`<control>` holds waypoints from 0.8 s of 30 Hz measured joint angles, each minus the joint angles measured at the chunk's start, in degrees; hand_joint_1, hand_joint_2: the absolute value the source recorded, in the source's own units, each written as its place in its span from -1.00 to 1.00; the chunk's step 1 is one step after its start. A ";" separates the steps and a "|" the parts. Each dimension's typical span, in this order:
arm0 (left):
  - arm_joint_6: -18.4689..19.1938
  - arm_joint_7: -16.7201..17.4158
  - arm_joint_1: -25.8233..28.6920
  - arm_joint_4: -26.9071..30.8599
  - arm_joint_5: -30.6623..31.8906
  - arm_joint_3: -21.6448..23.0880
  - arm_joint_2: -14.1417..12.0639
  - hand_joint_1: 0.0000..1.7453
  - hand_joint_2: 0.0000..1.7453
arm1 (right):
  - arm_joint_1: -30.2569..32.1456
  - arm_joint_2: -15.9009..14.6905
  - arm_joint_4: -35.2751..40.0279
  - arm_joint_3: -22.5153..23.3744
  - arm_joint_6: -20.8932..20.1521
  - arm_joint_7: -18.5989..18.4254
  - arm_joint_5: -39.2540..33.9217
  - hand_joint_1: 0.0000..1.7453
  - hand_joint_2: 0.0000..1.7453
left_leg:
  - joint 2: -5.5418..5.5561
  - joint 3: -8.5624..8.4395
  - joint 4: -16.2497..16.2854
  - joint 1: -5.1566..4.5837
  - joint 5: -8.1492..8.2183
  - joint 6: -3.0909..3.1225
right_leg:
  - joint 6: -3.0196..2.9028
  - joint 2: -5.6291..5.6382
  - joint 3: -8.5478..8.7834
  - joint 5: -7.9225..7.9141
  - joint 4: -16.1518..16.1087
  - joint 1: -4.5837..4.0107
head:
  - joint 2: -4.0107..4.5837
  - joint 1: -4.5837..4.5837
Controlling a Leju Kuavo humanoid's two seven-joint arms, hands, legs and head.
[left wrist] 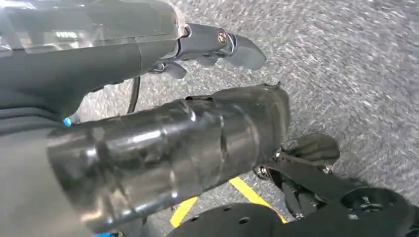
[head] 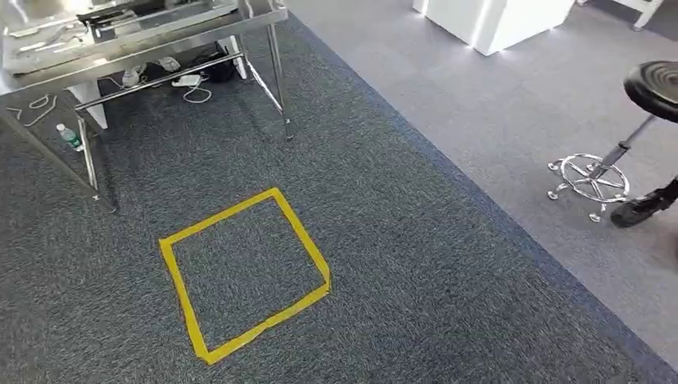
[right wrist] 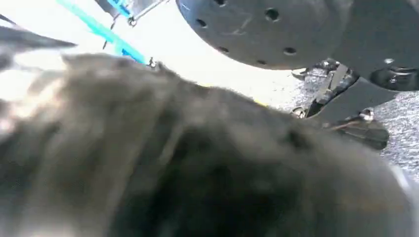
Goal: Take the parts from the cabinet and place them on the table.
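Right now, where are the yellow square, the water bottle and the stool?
yellow square (head: 302, 230): head view, on its right strip of tape.
water bottle (head: 69, 138): head view, middle of the bottle.
stool (head: 654, 86): head view, on the black seat.

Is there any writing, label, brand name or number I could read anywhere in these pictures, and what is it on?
No readable text anywhere.
Water bottle under the metal table: it has a label, but too small to read.
Yellow tape square on the carpet: plain tape, no lettering.
Black stool: no visible marking.
Left hand and right hand: close, blurred, no lettering to be made out.
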State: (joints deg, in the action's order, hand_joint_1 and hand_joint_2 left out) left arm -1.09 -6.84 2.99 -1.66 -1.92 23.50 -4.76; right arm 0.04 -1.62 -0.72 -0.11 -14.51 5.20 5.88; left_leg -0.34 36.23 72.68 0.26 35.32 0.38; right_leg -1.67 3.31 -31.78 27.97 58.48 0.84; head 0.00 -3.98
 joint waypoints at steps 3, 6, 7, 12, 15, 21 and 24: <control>0.00 0.00 -0.05 0.00 0.00 -0.48 0.00 -1.00 -1.00 | -0.05 0.02 0.00 0.33 0.00 0.00 0.31 -1.00 -1.00 | 5.08 -6.51 -14.51 0.09 -6.04 0.93 | 0.38 2.35 -0.08 -0.22 0.06 0.33 | 0.00 0.02; 0.00 0.02 -0.10 -0.02 0.00 -0.76 0.00 -1.00 -1.00 | -0.12 0.02 0.00 0.74 0.00 0.00 0.33 -1.00 -1.00 | 4.63 -6.60 -15.18 -0.27 -6.15 1.11 | 1.89 4.60 -1.19 -0.90 0.00 0.74 | 0.00 0.00; 0.00 0.04 -0.05 -0.02 0.02 -0.76 -0.09 -1.00 -1.00 | 0.07 0.02 0.00 0.79 -0.02 0.00 0.33 -1.00 -1.00 | 3.98 -6.62 -15.38 -0.38 -6.39 1.39 | 2.38 5.22 -1.34 -1.22 -0.27 0.81 | 0.00 0.02; 0.00 0.00 0.13 0.00 0.00 -0.83 -0.02 -1.00 -1.00 | -0.09 -0.07 -0.13 0.96 -0.02 -0.02 0.44 -1.00 -1.00 | -0.46 -6.53 -17.06 -0.27 -7.53 2.94 | 2.78 -2.74 -7.32 7.19 12.97 -0.03 | 0.00 0.17; 0.22 0.02 0.00 0.00 0.11 -1.09 0.07 -1.00 -1.00 | -0.02 -0.07 -0.13 1.00 0.00 -0.20 1.36 -1.00 -1.00 | -2.99 -6.24 -16.74 -0.51 -7.42 2.98 | 2.97 -3.21 -7.18 6.28 14.63 -0.03 | -0.02 0.20; 0.11 1.31 -0.09 0.00 0.09 -2.21 0.68 -1.00 -1.00 | 0.51 -0.33 0.33 1.53 0.48 -1.62 3.61 -1.00 -1.00 | -5.93 -6.26 -15.24 -0.83 -6.39 1.82 | 1.72 -6.58 0.95 1.10 -0.15 -0.89 | 0.00 0.15; 0.04 1.42 -0.22 0.00 0.11 -2.23 0.83 -1.00 -1.00 | 0.81 -0.33 0.37 1.68 0.70 -2.08 3.74 -1.00 -1.00 | -4.38 -6.18 -14.53 -0.57 -5.49 0.72 | 0.70 -4.90 0.99 0.30 -0.96 -0.14 | 0.00 0.15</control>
State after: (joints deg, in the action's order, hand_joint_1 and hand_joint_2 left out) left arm -1.05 -5.42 2.77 -1.66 -1.81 21.27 -3.93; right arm 0.86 -1.95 -0.35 1.57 -13.81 3.13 9.62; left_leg -4.73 30.05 58.15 -0.31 29.84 1.10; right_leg -0.96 -1.60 -30.79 28.27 57.52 0.70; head 0.00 -3.82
